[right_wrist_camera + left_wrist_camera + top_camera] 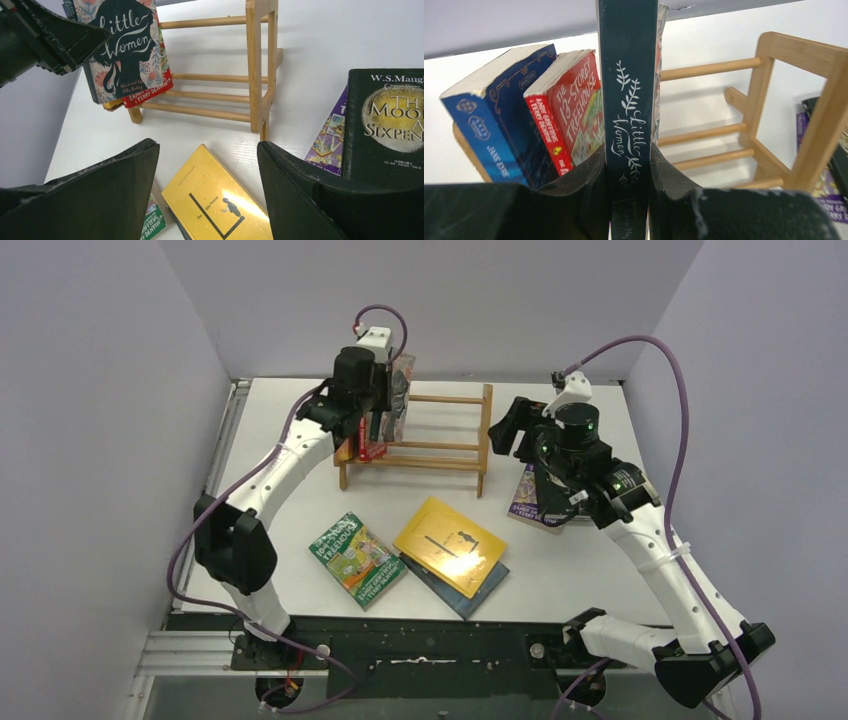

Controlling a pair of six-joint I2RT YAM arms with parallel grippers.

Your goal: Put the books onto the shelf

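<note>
Little Women pinched upright by its covers in left claw, likely to slot into shelf beside The 13-Storey Treehouse at claw's left; right claw wide, empty, by the shelf's right end.

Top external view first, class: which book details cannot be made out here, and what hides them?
- Dark blue paperback: cover hidden under the plain yellow paperback, top view.
- Purple cartoon paperback: mostly under the black paperback, right wrist view.
- Black paperback's title: cut by the right edge, same view.
</note>
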